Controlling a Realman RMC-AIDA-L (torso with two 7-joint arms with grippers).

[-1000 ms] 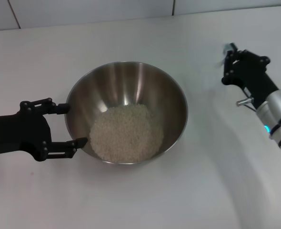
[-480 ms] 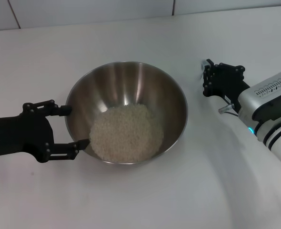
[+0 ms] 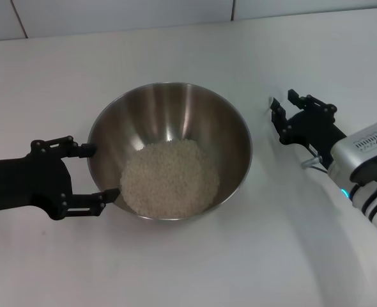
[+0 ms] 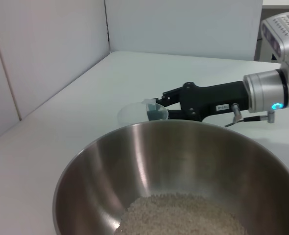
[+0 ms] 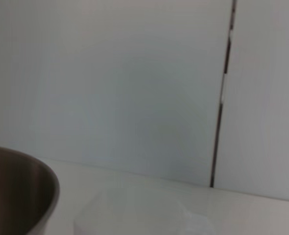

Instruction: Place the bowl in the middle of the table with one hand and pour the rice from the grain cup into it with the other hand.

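Since 1 s ago the right gripper (image 3: 281, 115) has swung in toward the bowl (image 3: 169, 150) and dropped lower; left gripper (image 3: 89, 173) barely shifted.

Head view: bowl mid-table (image 3: 176, 256), rice (image 3: 169, 179) heaped inside. Left jaws spread, straddling bowl's rim, tips at the wall. Right gripper just beside bowl's right side; cup hard to see here.

Left wrist view: right gripper opening to release the grain cup (image 4: 137, 111), cup tipped sideways, looks empty.

Right wrist view: bowl rim at edge, faint clear cup outline below; own fingers not shown.

Risk: thin cup could tip on set-down if released while tilted; left jaws could nudge bowl on retreat.
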